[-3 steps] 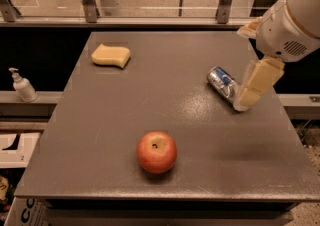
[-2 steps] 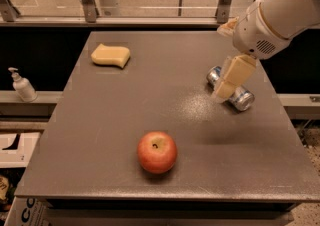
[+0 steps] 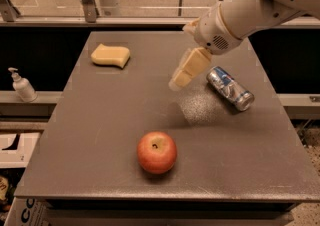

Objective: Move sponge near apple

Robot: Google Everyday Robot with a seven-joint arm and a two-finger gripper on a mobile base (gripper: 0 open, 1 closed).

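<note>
The pale yellow sponge (image 3: pixel 111 55) lies flat at the back left of the dark table (image 3: pixel 100 135). The red-orange apple (image 3: pixel 157 152) sits near the table's front, a little left of centre. My gripper (image 3: pixel 180 79) hangs above the middle of the table, right of the sponge and behind the apple, well apart from both. It holds nothing.
A silver-blue soda can (image 3: pixel 230 88) lies on its side at the right, just past the gripper. A white pump bottle (image 3: pixel 22 86) stands on a ledge off the table's left edge. A rail with posts runs behind the table.
My arm has swung left, from over the soda can towards the table's middle. The can, sponge and apple have not moved.
</note>
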